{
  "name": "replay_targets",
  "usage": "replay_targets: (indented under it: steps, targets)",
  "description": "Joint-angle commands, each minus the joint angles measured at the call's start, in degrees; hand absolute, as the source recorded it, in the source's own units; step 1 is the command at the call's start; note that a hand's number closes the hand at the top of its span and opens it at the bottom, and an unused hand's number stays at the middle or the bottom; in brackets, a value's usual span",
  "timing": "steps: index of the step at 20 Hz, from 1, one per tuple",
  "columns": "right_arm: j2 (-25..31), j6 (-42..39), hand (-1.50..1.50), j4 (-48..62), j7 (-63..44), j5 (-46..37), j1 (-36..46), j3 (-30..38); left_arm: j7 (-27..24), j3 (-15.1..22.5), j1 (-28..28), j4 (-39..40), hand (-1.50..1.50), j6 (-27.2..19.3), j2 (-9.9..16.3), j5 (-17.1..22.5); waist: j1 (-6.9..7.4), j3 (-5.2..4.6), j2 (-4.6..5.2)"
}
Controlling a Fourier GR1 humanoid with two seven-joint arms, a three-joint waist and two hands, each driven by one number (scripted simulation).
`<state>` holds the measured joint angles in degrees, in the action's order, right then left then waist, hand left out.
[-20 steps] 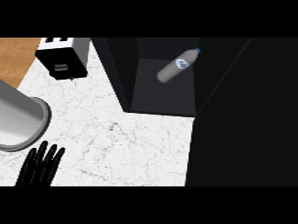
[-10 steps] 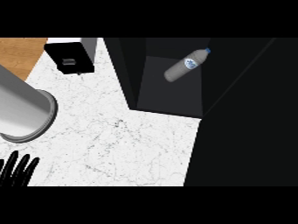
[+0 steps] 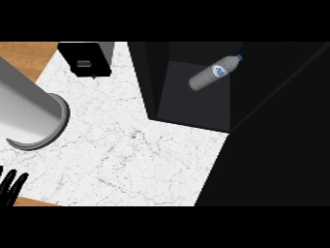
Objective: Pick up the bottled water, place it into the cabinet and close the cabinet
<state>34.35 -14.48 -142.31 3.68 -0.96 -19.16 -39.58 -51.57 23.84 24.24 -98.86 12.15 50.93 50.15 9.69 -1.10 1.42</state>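
Left hand: low at the view's left corner, fingers straight and spread, holding nothing.
Tabletop: white marble, bare in the middle.
Canister: grey cylinder slanting across the left side.
Black box: at the tabletop's far edge.
Cabinet: open, dark inside.
Bottle: lying tilted inside the cabinet, cap toward upper right.

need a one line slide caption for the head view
Water bottle lies inside the open dark cabinet; left hand at lower-left edge.
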Motion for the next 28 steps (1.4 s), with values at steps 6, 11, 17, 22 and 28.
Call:
replay_targets:
  steps: [6,11,17,22,28]
  targets:
    - [-6.62,1.27,1.50,3.20,-10.39,2.66,6.29,-4.28,0.12,-1.75,-0.44,1.16,-1.50,2.53,2.04,0.55,0.58,-0.15,0.85]
    - [-10.38,3.09,1.50,6.22,-11.99,6.68,6.38,-2.47,-0.03,-2.77,0.19,0.29,-1.50,3.72,2.90,1.63,1.46,0.12,1.32]
    - [-15.82,4.35,1.50,11.40,-14.45,13.99,9.65,0.03,0.27,-3.49,-0.14,-0.51,-1.50,3.62,3.05,1.86,2.33,0.41,1.84]
    - [-19.46,2.84,1.50,17.83,-17.10,21.40,15.23,1.83,1.06,-4.67,-0.65,-0.70,-1.50,5.23,4.55,2.69,2.64,0.55,1.95]
    - [-22.68,6.05,1.50,26.49,-18.95,23.52,23.88,13.61,0.63,-6.55,1.09,1.39,-1.50,5.78,4.72,4.29,-0.17,0.60,0.70]
